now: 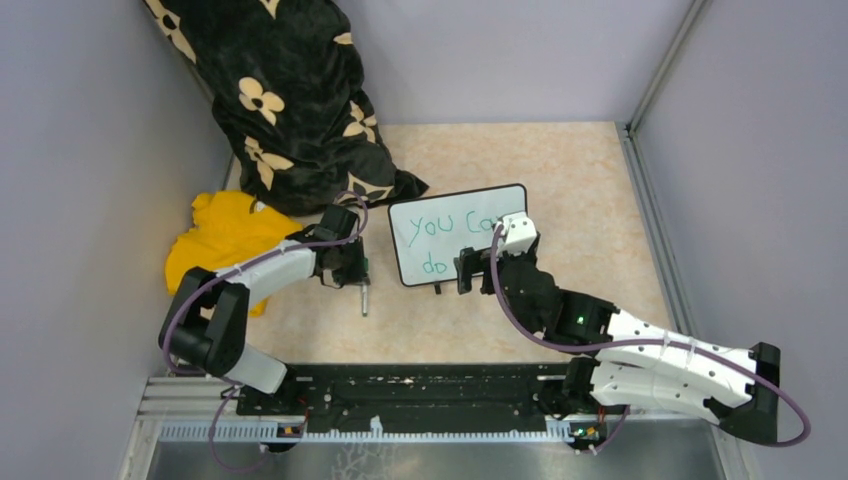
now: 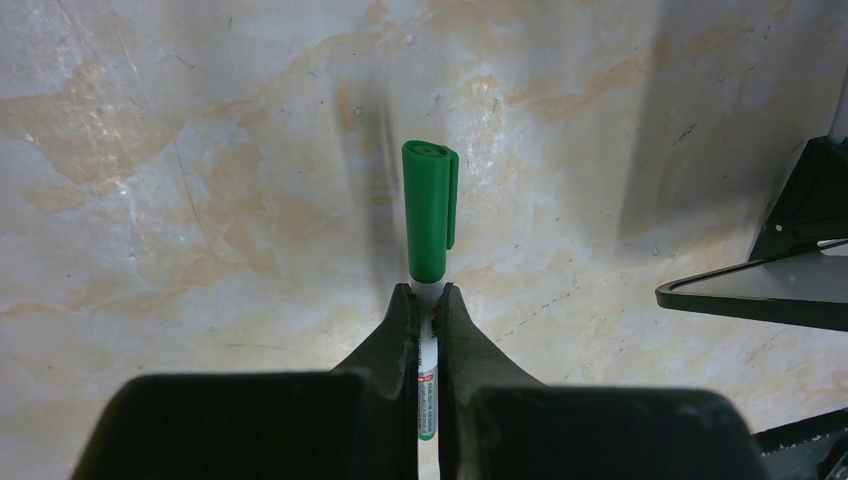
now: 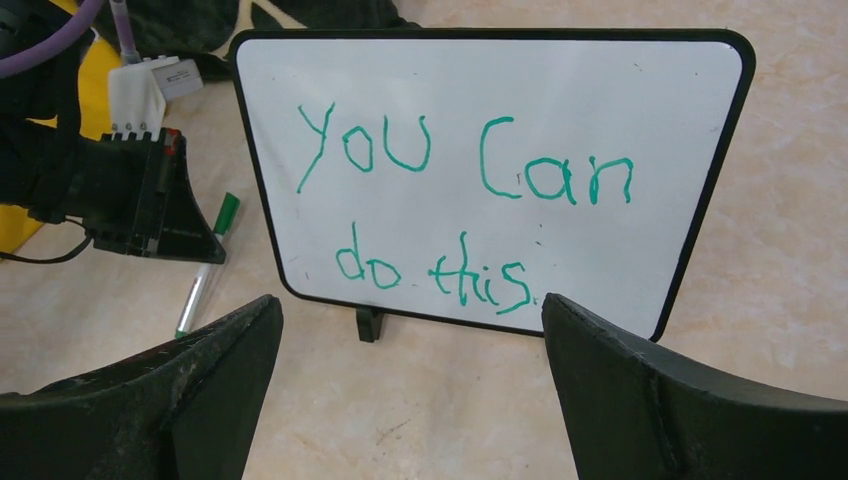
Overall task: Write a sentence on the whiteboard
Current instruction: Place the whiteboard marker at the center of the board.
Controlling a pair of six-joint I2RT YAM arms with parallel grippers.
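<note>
A green-capped marker [image 2: 430, 215] is clamped between the closed jaws of the left gripper [image 2: 428, 300], just left of the whiteboard [image 3: 640, 100]. The jaws of the right gripper [image 3: 410, 305] are spread wide with nothing held, and are pointed at the whiteboard's face from in front. The whiteboard is propped on the table [image 1: 580, 170]. The sentence [image 3: 455, 215] "you can do this" is written on it in green.
</note>
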